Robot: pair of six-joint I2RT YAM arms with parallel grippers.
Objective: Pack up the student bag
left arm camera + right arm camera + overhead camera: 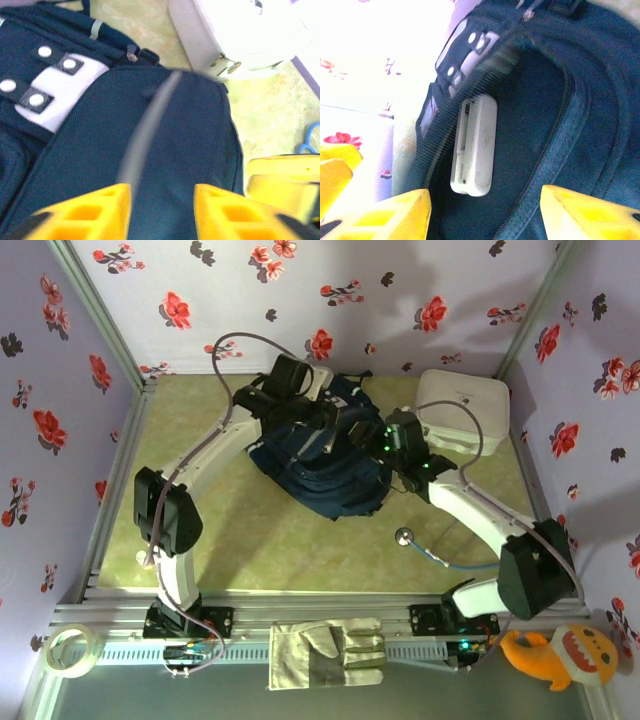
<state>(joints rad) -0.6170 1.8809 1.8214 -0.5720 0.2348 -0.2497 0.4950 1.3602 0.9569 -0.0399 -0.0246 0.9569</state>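
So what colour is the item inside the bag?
The item is off-white; clearest from right wrist.

Student bag (330, 465) lies crumpled mid-table, navy against green table (250, 540). Left gripper (318, 418) over bag's far-left part, arm curving in from left. Right gripper (392, 436) at bag's right edge, green lights on wrist. White zip case (462, 410) just right of bag, toward far corner. Round metal disc (405, 535) on blue tube (stethoscope-like) nearer, beside right forearm. Along near rail: glove (325, 652), tape roll (70, 650), orange plush shark (560, 652).
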